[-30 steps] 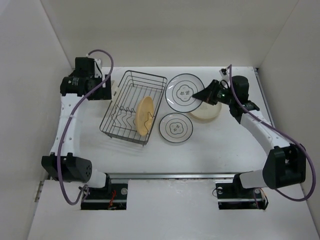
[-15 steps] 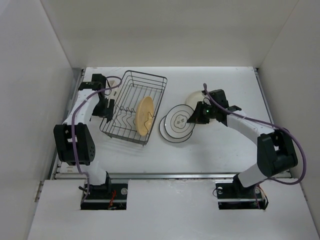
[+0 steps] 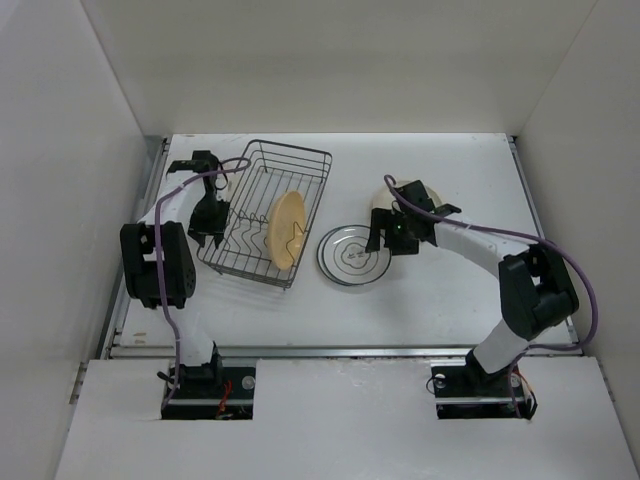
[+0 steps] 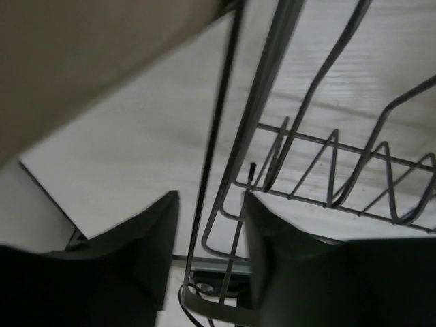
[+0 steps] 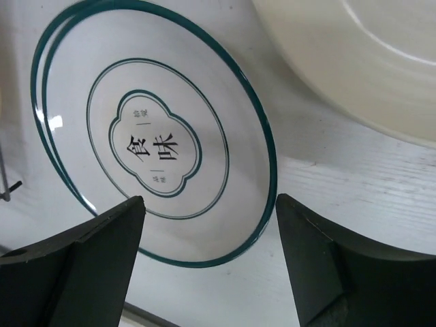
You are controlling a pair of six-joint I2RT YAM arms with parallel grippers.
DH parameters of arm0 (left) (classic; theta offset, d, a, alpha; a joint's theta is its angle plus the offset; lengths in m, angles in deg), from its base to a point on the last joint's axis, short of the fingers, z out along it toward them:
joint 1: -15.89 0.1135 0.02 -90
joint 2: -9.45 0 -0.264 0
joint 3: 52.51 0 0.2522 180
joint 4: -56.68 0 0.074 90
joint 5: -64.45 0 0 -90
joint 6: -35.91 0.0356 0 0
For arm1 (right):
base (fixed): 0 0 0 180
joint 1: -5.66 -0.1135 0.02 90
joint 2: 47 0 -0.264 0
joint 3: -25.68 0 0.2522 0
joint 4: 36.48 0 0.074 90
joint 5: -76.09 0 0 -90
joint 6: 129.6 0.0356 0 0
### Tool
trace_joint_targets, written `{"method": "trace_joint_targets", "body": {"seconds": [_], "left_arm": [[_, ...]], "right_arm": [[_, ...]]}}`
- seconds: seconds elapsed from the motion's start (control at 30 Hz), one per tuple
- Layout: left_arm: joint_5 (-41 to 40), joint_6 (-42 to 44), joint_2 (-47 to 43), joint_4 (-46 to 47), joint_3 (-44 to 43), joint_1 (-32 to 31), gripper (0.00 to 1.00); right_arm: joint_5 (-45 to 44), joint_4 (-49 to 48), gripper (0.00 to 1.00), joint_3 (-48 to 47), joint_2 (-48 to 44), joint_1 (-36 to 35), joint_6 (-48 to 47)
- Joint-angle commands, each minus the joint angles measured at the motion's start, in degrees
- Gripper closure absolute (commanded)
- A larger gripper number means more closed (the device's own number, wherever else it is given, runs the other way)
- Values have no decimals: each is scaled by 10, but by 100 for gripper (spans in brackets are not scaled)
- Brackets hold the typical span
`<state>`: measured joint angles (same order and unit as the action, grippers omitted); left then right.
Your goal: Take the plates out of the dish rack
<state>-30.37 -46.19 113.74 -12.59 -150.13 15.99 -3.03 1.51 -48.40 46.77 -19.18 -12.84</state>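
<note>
The left gripper [image 4: 210,231] is set astride the rim wire of the dish rack [image 3: 240,200], jaws part-way apart – presumably so that the rack is steadied; a firm pinch cannot be confirmed. One tan plate [image 3: 288,230] is held on edge inside it by the prongs. The right gripper [image 5: 209,211] is spread wide and empty over two stacked white plates [image 5: 150,146] beside a cream plate [image 5: 361,61]. "食味" is printed at the centre – the smaller characters cannot be read.

Left fingers [image 4: 136,259] straddle the dish rack [image 3: 250,215] wall, an upright plate [image 3: 288,228] inside; stacked plates [image 5: 157,143] under right fingers [image 5: 88,266], a further plate [image 5: 368,61] beyond.
</note>
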Motion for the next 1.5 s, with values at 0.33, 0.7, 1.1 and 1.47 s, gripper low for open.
{"method": "trace_joint_targets", "body": {"seconds": [0.33, 0.7, 1.1, 1.47], "left_arm": [[66, -47, 36, -69, -32, 55, 100], [95, -53, -10, -69, -24, 68, 100], [100, -53, -56, -131, -117, 68, 43], [89, -30, -103, -133, -315, -88, 0]], "right_arm": [[-128, 73, 17, -55, 32, -47, -19], [-123, 61, 17, -89, 34, -58, -14], [-139, 96, 15, -132, -28, -58, -14], [-163, 108, 13, -171, -29, -58, -14]]}}
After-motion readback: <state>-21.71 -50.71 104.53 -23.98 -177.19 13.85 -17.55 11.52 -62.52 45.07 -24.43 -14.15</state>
